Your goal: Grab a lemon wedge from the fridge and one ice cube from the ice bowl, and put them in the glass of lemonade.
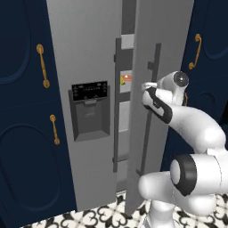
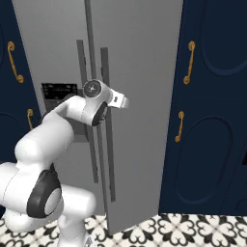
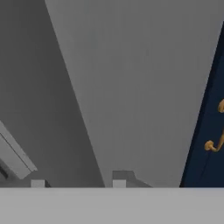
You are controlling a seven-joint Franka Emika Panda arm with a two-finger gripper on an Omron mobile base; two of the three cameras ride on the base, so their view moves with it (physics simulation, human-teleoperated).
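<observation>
1. Room: navy cabinets [image 1: 18, 111] with brass handles [image 1: 42, 66] on either side of the fridge [image 1: 84, 53]; floor [image 1: 89, 218] tiled in a black-and-white pattern.
2. Fridge: tall, light grey; left door shut, carrying a black dispenser panel [image 1: 90, 90] above a grey recess [image 1: 91, 118]; right door [image 1: 153, 40] swung partly open, its free edge standing out from the fridge front.
3. Long vertical handle [image 1: 116, 104] on the left door; a second handle [image 1: 151, 107] on the open right door.
4. Through the gap between the doors, left base view: grey shelf edges and a small orange-red item [image 1: 126, 79] on a shelf; lemon wedge not made out in the gap; too small or hidden to tell.
5. Arm: rises from the base, elbow bent, wrist level with the upper part of the right door handle.
6. Gripper [image 1: 145, 85]: at the right door handle, left base view; in the right base view the hand [image 2: 120, 101] sits just right of the two handles, against the door face.
7. Finger tips [image 3: 119, 183] low in the hand view, apart from one another, pale door surface beyond; a navy cabinet and a brass handle at that view's right edge.
8. Grip state: cannot tell whether the jaws clamp the handle or merely stand beside it; contact not resolved in any view.
</observation>
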